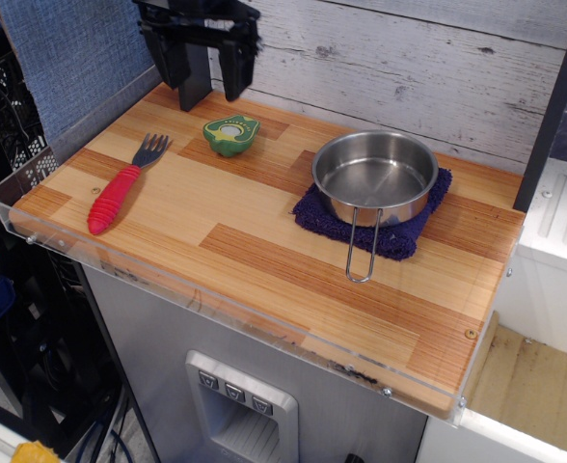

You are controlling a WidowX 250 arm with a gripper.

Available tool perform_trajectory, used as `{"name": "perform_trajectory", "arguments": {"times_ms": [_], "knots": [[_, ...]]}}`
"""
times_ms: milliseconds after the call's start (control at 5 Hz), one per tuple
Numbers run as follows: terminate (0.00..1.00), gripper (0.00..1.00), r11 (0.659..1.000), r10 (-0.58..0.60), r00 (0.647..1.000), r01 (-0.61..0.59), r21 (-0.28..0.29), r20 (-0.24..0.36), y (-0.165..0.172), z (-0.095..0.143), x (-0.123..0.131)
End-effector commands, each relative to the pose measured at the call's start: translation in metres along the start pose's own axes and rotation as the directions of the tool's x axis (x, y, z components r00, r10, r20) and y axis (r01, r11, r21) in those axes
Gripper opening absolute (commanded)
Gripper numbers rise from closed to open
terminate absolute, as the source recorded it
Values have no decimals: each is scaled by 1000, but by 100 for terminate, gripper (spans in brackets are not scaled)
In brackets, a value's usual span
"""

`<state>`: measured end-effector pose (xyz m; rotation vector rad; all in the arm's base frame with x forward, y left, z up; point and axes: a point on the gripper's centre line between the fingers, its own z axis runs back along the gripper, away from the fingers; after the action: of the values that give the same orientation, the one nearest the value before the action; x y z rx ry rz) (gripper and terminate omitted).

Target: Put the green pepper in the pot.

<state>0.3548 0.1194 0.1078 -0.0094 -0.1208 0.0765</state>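
One pepper waiting on the board, one empty pot standing ready beside it.

Nothing is being held: the gripper (pixel 206 89) is hanging at the back left corner with its two dark fingers spread apart and empty, behind the green pepper (pixel 230 135) and not touching it. The pepper is lying cut face up on the wooden board (pixel 264 260), its pale centre showing, which probably leaves the lobed rim as the surface to pinch. Its long axis is running roughly left to right, the narrower end pointing toward the pot (pixel 374 177). The pot is sitting on a purple cloth (pixel 409 238), likely to stop sliding, its wire handle pointing at the front edge. A red-handled fork (pixel 121 188) is lying well left.
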Motion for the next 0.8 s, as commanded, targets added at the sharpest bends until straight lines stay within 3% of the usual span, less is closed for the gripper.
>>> {"name": "perform_trajectory", "arguments": {"times_ms": [0,400,600], "knots": [[0,100,998,62,994,-63,8,87,20,0,41],[0,100,999,46,996,-47,12,73,-4,-19,43],[0,100,998,52,998,-54,40,47,-12,-33,43]]}}
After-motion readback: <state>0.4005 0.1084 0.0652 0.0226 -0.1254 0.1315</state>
